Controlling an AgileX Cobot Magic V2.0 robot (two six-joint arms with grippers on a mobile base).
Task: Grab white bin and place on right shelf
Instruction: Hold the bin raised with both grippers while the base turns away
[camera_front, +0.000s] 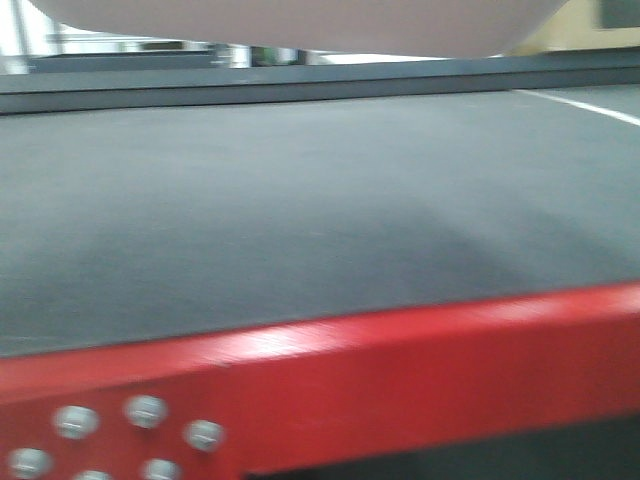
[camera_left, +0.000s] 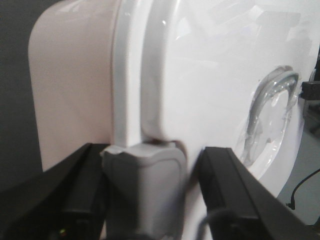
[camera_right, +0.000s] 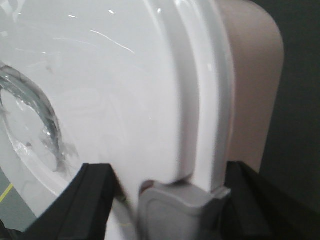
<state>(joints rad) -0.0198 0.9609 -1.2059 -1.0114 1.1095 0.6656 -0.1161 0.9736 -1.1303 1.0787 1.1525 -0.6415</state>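
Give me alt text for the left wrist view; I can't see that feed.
The white bin fills the frame at close range, pinkish side on the left, glossy lid with its recessed handle on the right. At the bottom, the black fingers of the left gripper stand either side of a grey latch on the lid's edge.

A dark grey tabletop (camera_front: 300, 220) is bordered along its near edge by a red frame rail (camera_front: 450, 370), silver bolts (camera_front: 145, 410) being set near its left end, and a thin white line (camera_front: 580, 105) is seen by the far right corner.
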